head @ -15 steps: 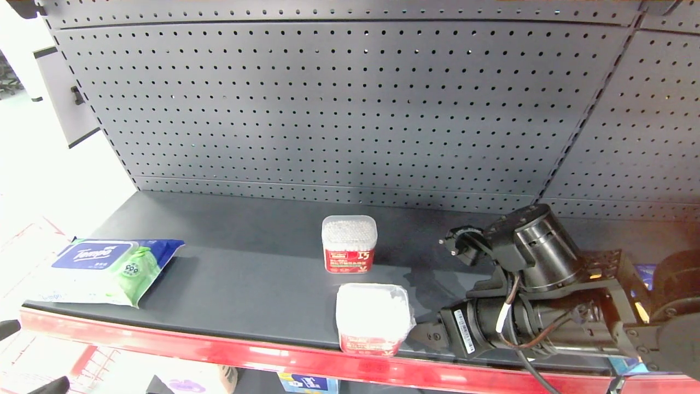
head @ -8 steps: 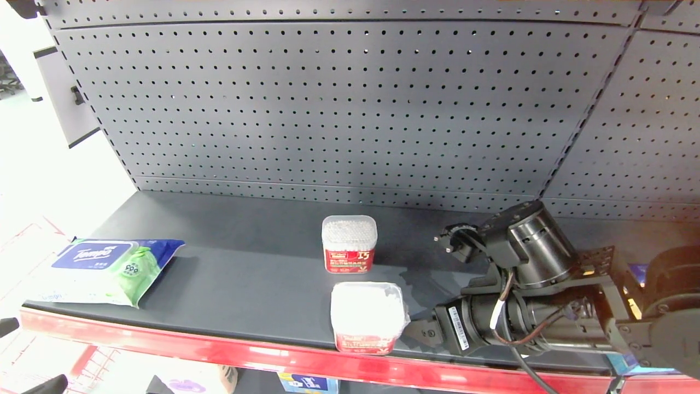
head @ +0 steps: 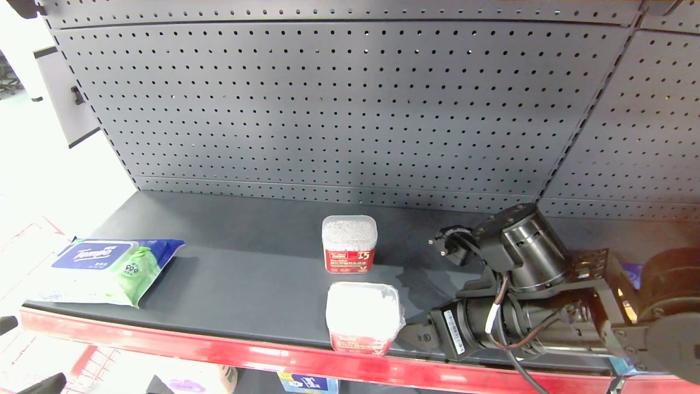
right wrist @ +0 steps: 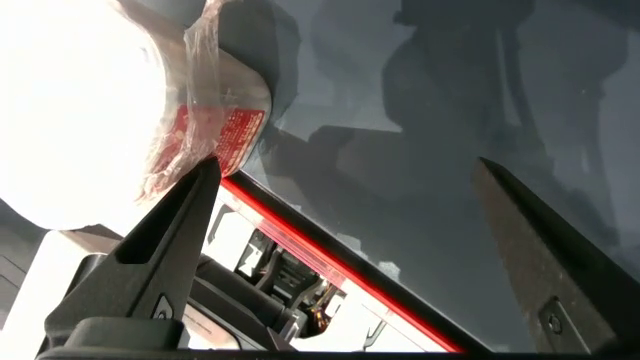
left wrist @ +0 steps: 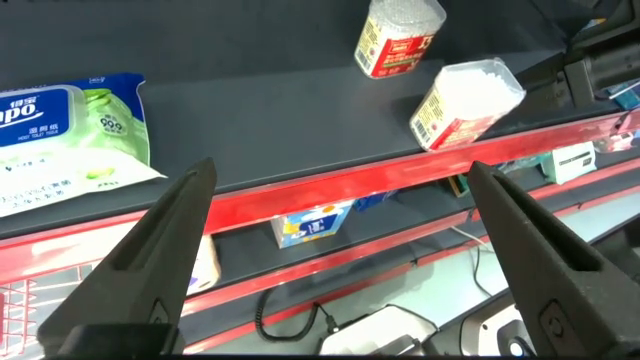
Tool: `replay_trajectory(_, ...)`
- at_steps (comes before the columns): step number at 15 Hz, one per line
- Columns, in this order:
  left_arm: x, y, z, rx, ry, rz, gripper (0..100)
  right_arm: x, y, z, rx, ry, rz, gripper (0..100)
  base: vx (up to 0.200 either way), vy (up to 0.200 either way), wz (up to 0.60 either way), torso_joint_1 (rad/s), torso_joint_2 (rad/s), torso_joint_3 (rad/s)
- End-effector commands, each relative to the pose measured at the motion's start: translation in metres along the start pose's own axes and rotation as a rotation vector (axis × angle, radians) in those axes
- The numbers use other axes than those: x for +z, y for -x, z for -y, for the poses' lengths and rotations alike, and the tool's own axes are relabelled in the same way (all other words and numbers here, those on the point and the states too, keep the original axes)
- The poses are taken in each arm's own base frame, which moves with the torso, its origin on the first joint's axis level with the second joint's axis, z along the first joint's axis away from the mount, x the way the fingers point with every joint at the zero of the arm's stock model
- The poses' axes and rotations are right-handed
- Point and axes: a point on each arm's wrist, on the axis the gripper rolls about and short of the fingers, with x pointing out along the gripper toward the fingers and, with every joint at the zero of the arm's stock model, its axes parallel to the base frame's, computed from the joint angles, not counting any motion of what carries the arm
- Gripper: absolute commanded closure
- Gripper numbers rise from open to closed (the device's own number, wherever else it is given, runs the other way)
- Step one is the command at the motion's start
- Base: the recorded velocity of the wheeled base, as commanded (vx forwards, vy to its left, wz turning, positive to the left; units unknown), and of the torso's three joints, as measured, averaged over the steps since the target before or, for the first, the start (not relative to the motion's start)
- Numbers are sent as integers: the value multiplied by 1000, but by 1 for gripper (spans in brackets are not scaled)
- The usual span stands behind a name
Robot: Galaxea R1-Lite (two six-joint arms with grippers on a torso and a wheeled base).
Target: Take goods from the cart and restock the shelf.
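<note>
On the shelf (head: 246,273) I see two white tubs with red labels. The rear tub (head: 349,243) stands upright mid-shelf, and the front tub (head: 363,316), wrapped in clear film, sits at the red front edge. A blue-and-green wipes pack (head: 104,269) lies far left. My right gripper (right wrist: 345,170) is spread wide, one finger just beside the front tub, clamping nothing. My left gripper (left wrist: 340,170) hangs before the shelf, fingers wide apart, empty.
</note>
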Motion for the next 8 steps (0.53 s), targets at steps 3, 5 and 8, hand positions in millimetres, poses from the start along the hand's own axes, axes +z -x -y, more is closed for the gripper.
replay_trajectory(3, 0, -1, 0, 1, 2, -7, 0, 1, -3, -2, 2, 3, -4, 0, 0, 0, 0, 0, 0, 0)
replay_trajectory(5, 0, -1, 0, 1, 2, -7, 0, 1, -3, -2, 2, 4, -6, 0, 0, 0, 0, 0, 0, 0)
replay_trajectory(8, -1, -2, 0, 0, 3, -10, 0, 3, -4, -3, 5, 4, 0, 0, 0, 0, 0, 0, 0, 0)
